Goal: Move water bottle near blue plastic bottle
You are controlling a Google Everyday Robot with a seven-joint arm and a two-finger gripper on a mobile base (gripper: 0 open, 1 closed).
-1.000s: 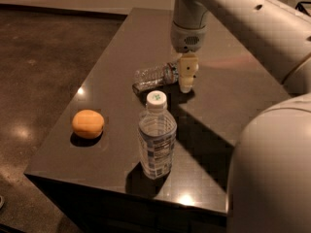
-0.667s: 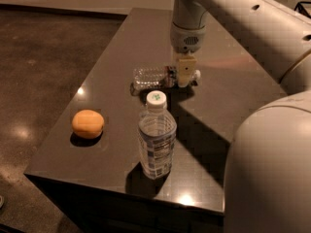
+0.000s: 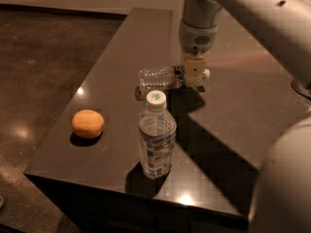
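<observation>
The water bottle (image 3: 156,77) lies on its side on the dark table (image 3: 228,130), its white cap pointing right. My gripper (image 3: 193,74) comes down from above and is shut on the bottle's neck by its red-blue label, with one cream finger (image 3: 194,70) in front of it. The blue plastic bottle (image 3: 156,140) stands upright with its white cap, a short way in front of the lying bottle.
An orange round fruit (image 3: 88,123) sits on the table's left part near the left edge. The table's front edge runs just below the standing bottle. My arm's large white body (image 3: 286,178) fills the lower right.
The water bottle is still lying level on the table. The gripper has stayed over its neck, shifting slightly.
</observation>
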